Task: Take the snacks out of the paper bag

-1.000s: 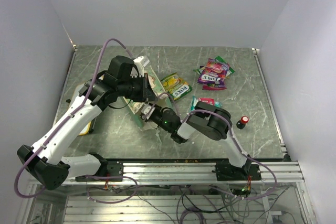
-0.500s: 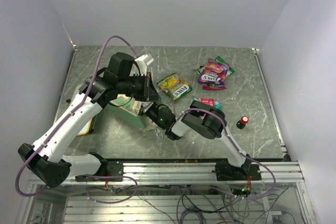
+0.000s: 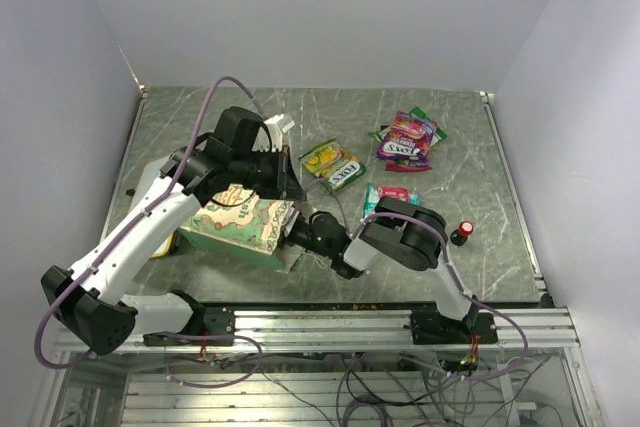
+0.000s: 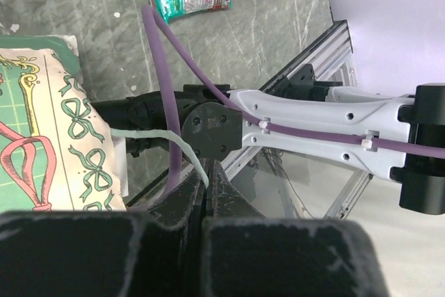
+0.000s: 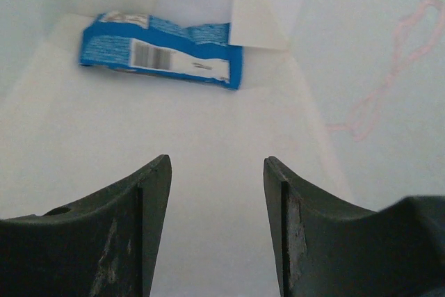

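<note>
Pinching the paper bag (image 3: 235,222) by its string handle (image 4: 153,133), left pincer (image 4: 206,186) clenched; right pincer (image 5: 215,166), released, inside the bag facing a blue packet (image 5: 163,50).

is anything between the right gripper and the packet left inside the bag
Nothing visible. The open right gripper is inside the paper bag, and only bare bag floor lies between it and the blue packet at the far end.

right pincer (image 5: 215,168) — hidden in paper bag (image 3: 232,223) overhead | blue packet (image 5: 161,50) print — unreadable
</note>
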Controlling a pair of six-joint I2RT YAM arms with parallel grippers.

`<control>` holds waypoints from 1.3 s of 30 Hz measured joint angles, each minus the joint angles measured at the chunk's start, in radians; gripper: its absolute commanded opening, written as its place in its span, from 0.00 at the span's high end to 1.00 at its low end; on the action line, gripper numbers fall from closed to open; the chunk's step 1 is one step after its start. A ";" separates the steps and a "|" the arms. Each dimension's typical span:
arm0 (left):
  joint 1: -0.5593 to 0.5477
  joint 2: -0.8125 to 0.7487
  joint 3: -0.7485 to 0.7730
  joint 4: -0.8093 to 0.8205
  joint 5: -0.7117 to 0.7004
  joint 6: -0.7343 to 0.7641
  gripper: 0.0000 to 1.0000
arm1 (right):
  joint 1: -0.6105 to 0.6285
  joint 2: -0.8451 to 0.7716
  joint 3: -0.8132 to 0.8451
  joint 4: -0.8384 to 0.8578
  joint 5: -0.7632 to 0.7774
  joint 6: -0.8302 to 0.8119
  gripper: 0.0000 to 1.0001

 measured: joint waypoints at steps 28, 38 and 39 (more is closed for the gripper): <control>-0.015 0.227 0.351 0.008 0.002 0.063 0.93 | 0.068 0.025 0.055 0.042 -0.005 -0.008 0.38; -0.031 0.247 0.374 -0.052 -0.036 0.121 0.93 | 0.069 0.061 0.116 -0.006 -0.055 -0.092 0.39; -0.031 0.250 0.374 -0.061 -0.037 0.124 0.93 | 0.069 0.061 0.116 -0.011 -0.059 -0.097 0.39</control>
